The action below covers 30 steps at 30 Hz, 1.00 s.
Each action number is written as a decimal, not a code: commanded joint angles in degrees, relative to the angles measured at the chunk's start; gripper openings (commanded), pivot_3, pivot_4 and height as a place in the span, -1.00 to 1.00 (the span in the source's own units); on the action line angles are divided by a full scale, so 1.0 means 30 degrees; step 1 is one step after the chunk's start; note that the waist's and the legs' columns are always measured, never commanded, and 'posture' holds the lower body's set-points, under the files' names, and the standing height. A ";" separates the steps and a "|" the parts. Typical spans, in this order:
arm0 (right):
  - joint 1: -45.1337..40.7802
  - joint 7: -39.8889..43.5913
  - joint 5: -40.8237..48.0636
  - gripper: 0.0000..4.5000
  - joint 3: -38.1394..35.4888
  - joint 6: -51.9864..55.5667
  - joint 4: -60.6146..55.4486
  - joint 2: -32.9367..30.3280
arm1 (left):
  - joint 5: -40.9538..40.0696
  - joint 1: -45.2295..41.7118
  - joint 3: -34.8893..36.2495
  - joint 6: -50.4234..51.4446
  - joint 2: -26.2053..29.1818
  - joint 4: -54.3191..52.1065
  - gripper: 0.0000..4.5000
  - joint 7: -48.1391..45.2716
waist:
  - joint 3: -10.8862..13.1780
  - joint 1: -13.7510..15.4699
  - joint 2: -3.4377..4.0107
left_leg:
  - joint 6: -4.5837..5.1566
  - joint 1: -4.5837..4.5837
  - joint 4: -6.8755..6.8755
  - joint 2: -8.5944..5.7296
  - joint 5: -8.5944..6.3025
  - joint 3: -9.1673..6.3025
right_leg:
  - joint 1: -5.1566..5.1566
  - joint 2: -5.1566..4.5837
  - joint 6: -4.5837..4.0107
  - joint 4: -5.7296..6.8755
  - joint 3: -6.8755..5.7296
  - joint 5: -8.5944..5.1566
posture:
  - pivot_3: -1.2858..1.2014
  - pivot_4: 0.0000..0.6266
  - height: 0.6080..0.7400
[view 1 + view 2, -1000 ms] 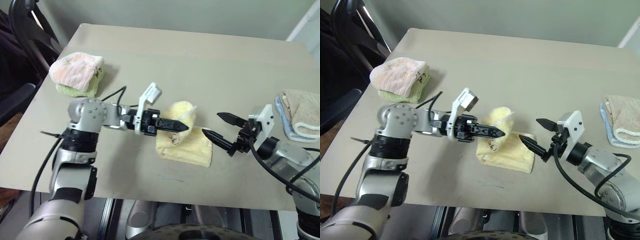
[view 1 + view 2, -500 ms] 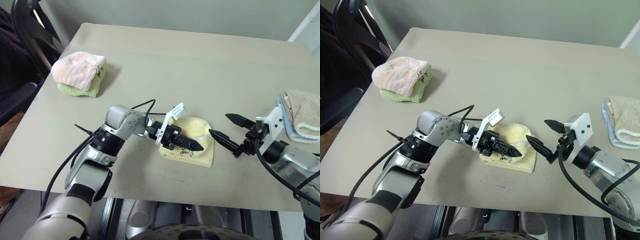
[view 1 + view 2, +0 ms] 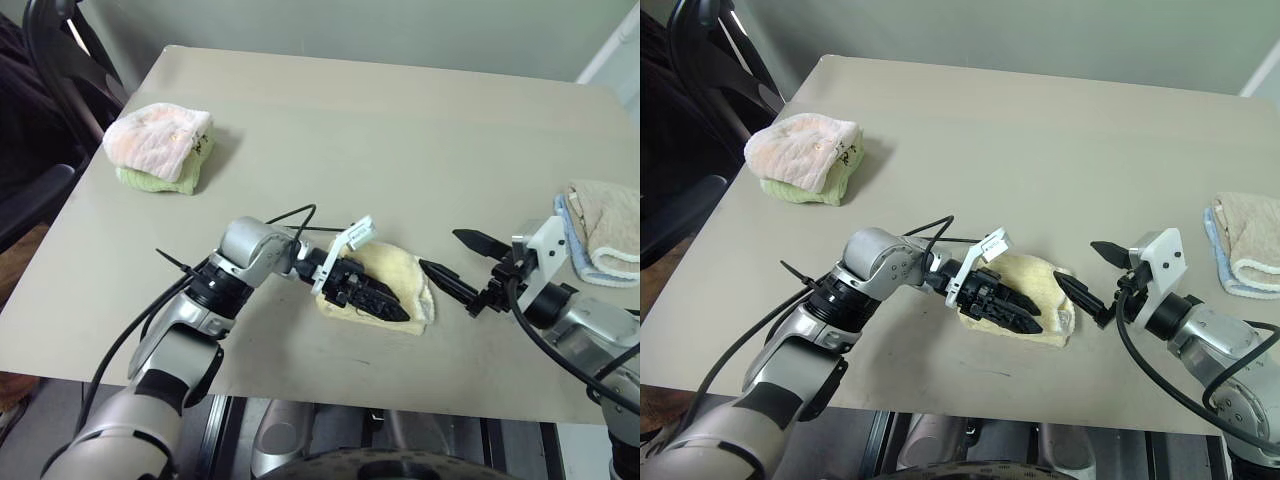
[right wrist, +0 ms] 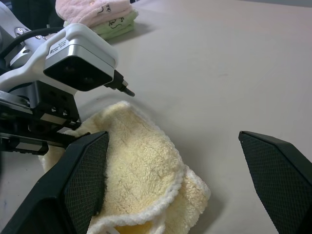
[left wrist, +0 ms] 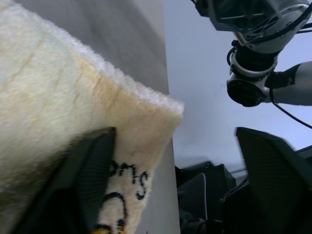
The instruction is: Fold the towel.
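The towel (image 3: 395,270) is a pale yellow terry bundle with whitish edges, lying folded near the table's front edge. A small dark print shows on it in the left wrist view. My left gripper (image 3: 395,306) lies low across the towel's front part, open, one finger (image 5: 87,185) against the cloth and the other finger (image 5: 273,180) clear of it. My right gripper (image 3: 1075,263) hovers just right of the towel (image 4: 141,180), open and empty, its lower fingertip close to the towel's right edge.
A pink-and-white folded towel over a green one (image 3: 160,145) sits at the table's (image 3: 380,130) far left. A beige folded towel with blue cloth (image 3: 605,225) lies at the right edge. A dark chair (image 3: 40,80) stands beyond the left side.
My left gripper came down and to the right with the towel's raised flap, laid it flat over the rest, then opened. The right gripper shifted slightly to the right.
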 commanded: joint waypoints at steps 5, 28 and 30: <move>-0.0186 -0.0112 0.0617 1.00 -0.0503 -0.0327 -0.0771 -0.0069 | -0.0832 -0.0078 0.2824 -0.1230 -0.0149 -0.1699 0.99 -0.0467 | 0.0000 -0.0010 0.0000 | 0.0005 0.0000 0.0003 0.0000 -0.0001 0.0006 | -0.0001 -0.0001 0.0009 -0.0002 0.0000 0.0001 | 0.03 -0.52 0.89; -0.0416 -0.0004 0.1240 0.92 -0.0457 -0.0268 -0.0840 -0.0126 | -0.0493 0.0203 0.4105 -0.3062 0.0348 -0.2215 1.00 -0.0791 | 0.0002 0.0016 0.0002 | 0.0025 -0.0011 0.0017 -0.0007 -0.0003 0.0010 | -0.0001 -0.0014 0.0030 -0.0003 0.0000 0.0009 | 0.03 -0.52 0.89; -0.1827 0.0645 0.2037 0.83 0.0146 -0.0032 -0.0126 -0.0128 | 0.1537 0.2281 0.6930 -1.0738 0.0759 -0.2306 1.00 -0.0531 | 0.0005 -0.0223 0.0013 | 0.0025 -0.0015 0.0016 -0.0006 -0.0003 0.0009 | -0.0008 -0.0014 0.0031 -0.0003 0.0001 0.0009 | 0.03 -0.52 0.89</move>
